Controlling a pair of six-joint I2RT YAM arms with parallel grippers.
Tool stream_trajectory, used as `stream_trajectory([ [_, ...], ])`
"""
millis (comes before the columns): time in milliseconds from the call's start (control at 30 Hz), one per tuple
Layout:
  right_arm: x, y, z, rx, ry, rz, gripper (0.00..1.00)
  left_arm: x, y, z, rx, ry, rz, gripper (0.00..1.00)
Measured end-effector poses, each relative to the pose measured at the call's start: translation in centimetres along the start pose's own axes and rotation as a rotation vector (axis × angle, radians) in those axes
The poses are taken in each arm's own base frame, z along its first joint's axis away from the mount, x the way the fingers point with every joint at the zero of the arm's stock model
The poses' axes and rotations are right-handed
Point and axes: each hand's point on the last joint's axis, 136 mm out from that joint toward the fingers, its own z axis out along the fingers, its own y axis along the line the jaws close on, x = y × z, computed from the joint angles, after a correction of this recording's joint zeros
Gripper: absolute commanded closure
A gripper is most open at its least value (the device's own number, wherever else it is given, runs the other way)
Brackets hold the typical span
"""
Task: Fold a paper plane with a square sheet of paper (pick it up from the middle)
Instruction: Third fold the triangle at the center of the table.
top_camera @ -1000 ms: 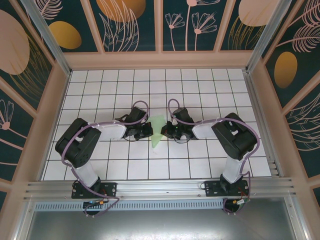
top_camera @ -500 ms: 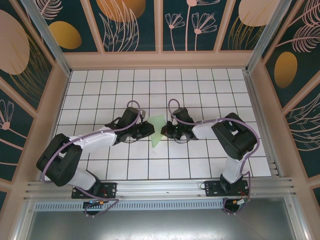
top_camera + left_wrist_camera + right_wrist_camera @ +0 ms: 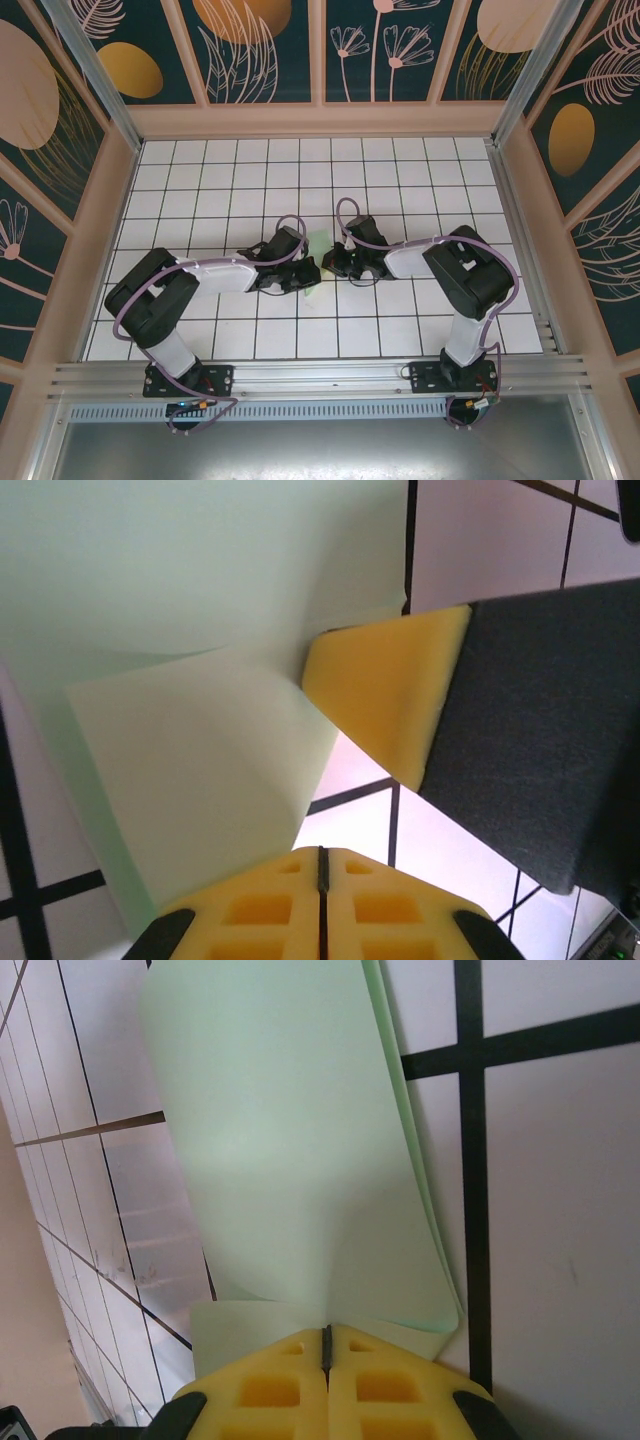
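The pale mint-green sheet of paper [image 3: 316, 246] lies partly folded on the white grid between the two grippers, near the table's middle. My right gripper [image 3: 328, 263] is shut on the paper's right edge. In the right wrist view the paper [image 3: 290, 1160] bows up and away from the closed pads [image 3: 325, 1335]. My left gripper [image 3: 306, 270] is shut and rests over the paper's left part. In the left wrist view its closed tip [image 3: 322, 858] sits at the edge of a folded flap [image 3: 200, 630], with nothing between the pads. A yellow pad of the right gripper [image 3: 385, 695] touches the paper close by.
The white tiled table [image 3: 400, 170] is boxed in by peach walls [image 3: 320, 120] on three sides. An aluminium rail [image 3: 320, 375] runs along the near edge by both arm bases. Both arms meet over the middle tiles.
The left arm swung its elbow out and back while its gripper slid right and nearer, onto the paper, covering much of it. The right gripper has stayed put.
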Motion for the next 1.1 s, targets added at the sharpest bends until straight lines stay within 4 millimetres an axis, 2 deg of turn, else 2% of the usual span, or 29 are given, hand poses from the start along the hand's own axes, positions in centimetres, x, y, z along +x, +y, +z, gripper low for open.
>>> stream_trajectory([
  [767,0.0,0.1,0.0,-0.007,0.003,-0.006,1.0,-0.4,1.7,0.3,-0.076,-0.032,-0.012,0.92],
  [1100,0.1,0.6,-0.2,-0.019,0.008,-0.053,0.96,-0.4,1.8,0.2,-0.084,-0.036,-0.012,0.93],
])
